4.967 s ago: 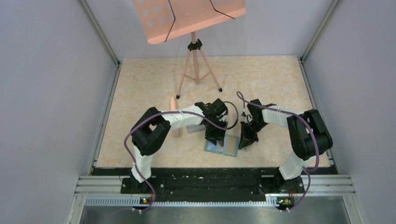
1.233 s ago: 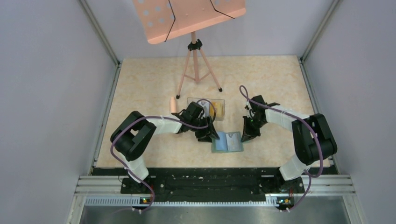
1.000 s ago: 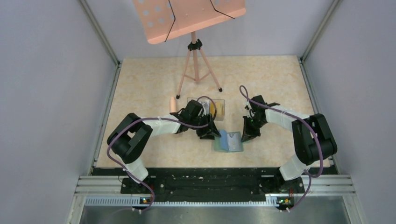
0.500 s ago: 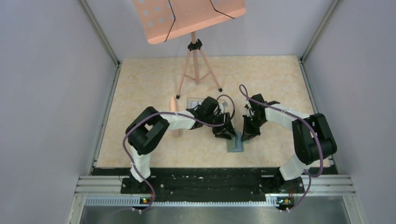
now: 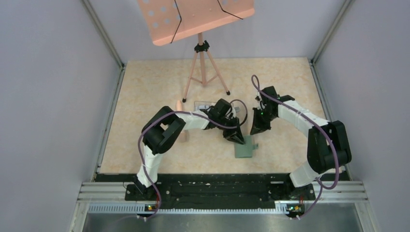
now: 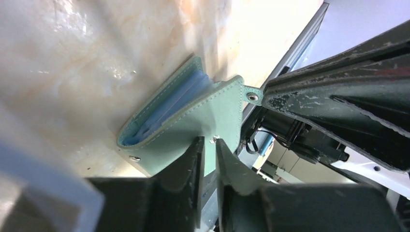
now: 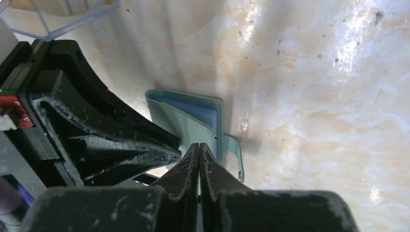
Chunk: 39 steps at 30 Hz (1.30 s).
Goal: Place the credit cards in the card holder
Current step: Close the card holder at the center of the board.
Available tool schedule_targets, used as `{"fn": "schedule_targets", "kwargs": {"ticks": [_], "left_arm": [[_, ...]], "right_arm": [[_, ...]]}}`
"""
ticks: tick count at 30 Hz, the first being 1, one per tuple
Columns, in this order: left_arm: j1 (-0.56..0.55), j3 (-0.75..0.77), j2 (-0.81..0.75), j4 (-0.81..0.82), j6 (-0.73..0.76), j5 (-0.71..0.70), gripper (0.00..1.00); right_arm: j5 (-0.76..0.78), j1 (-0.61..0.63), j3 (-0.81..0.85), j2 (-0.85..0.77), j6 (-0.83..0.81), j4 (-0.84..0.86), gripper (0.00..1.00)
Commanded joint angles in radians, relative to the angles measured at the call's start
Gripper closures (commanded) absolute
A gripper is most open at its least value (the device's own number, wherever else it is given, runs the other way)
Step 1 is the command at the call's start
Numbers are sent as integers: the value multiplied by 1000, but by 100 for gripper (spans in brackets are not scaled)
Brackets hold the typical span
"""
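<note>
The sage-green card holder (image 5: 244,148) lies folded shut on the table, its snap tab sticking out to the right. In the left wrist view the card holder (image 6: 193,113) shows pale blue sleeves at its open edge. My left gripper (image 5: 237,137) is shut and empty, and its tips (image 6: 209,143) rest on the green cover. My right gripper (image 5: 255,128) is shut and empty, just behind the holder's right edge. Its tips (image 7: 199,146) hover over the cover (image 7: 186,126). No credit card shows clearly.
A clear plastic box (image 5: 203,105) stands behind my left arm, mostly hidden. Its corner (image 7: 63,21) shows something tan inside. A pink music stand on a tripod (image 5: 203,63) is at the back. A pink peg (image 5: 179,106) stands left of the box.
The card holder lay open flat. My left gripper swept right and folded it shut. My right gripper has drawn back a little from the holder.
</note>
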Motion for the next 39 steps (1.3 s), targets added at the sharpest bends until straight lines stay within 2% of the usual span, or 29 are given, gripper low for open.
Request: {"fn": "schedule_targets", "kwargs": {"ticks": [1, 3, 4, 12, 22, 25, 33, 39], "left_arm": [[5, 65, 35, -83, 44, 24, 90], [4, 102, 57, -152, 72, 16, 99], [5, 119, 68, -183, 87, 11, 100], [9, 212, 100, -336, 147, -16, 100], [5, 274, 48, -524, 262, -95, 100], [4, 272, 65, -544, 272, -78, 100], [-9, 329, 124, -613, 292, -88, 100], [-12, 342, 145, -640, 298, -104, 100]], "right_arm": [[-53, -10, 47, 24, -43, 17, 100], [-71, -9, 44, 50, -45, 29, 100], [-72, -9, 41, 60, -47, 34, 100], [-8, -10, 21, 118, -70, 31, 100], [39, -20, 15, 180, -84, 32, 100], [47, -25, 22, 153, -86, 24, 100], [193, -50, -8, 66, -61, -43, 100], [168, -49, -31, 85, -51, -70, 100]]}}
